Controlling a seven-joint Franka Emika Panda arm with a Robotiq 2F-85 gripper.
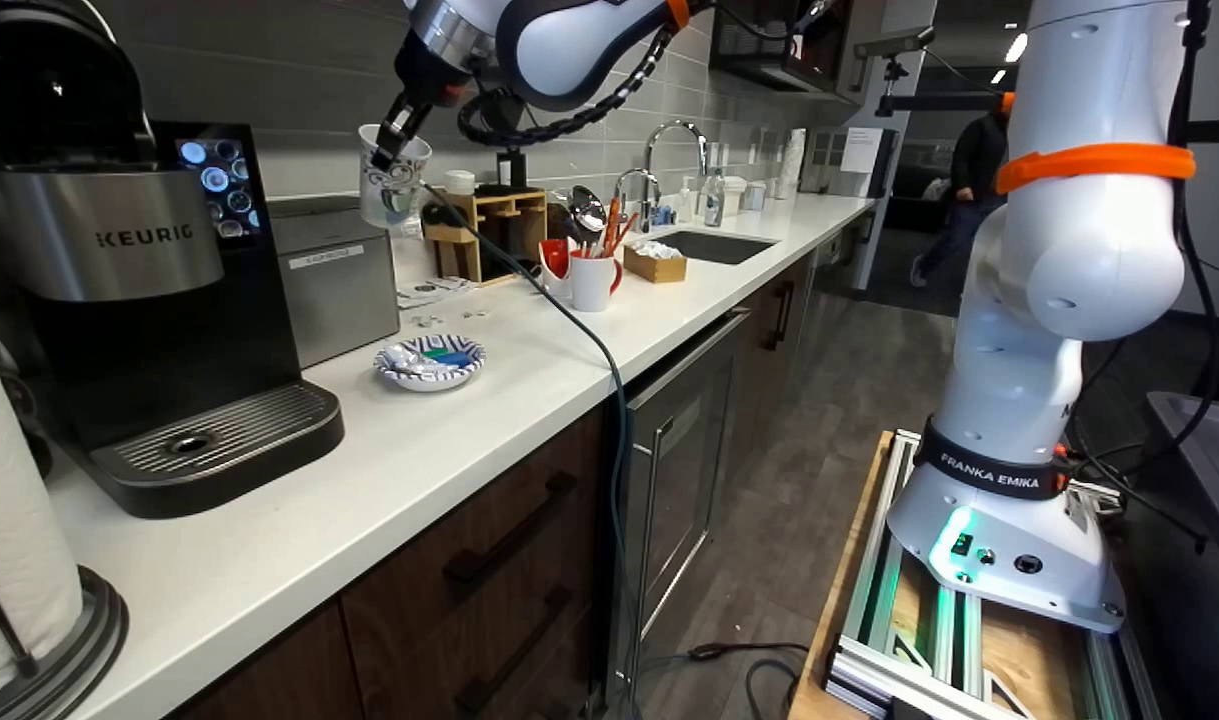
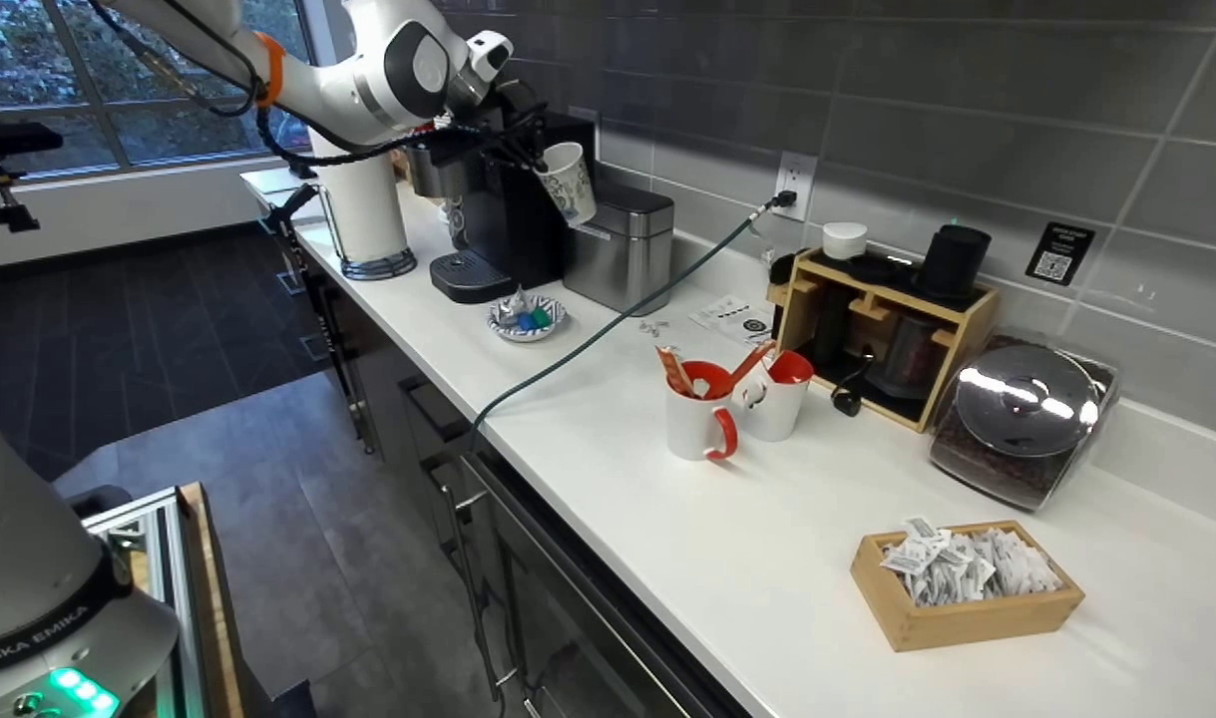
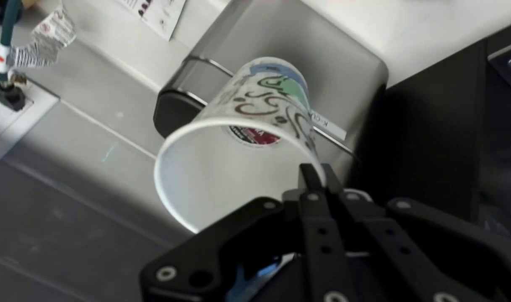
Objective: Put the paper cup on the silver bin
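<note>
One paper cup [image 3: 265,107] hangs tilted, rim pinched in your hand [image 3: 319,174], base down toward the silver bin [image 2: 613,261] near the surface's [image 2: 588,429] wall-side edge.

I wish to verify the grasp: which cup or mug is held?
The patterned paper cup, its rim pinched by the gripper; both red-lined white mugs are on the counter.

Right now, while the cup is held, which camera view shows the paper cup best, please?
The wrist view: the paper cup appears largest there, with its open mouth, inside and swirled print visible, and the pincer clamped on its rim. Both exterior views show it much smaller, mainly its patterned outside.
</note>
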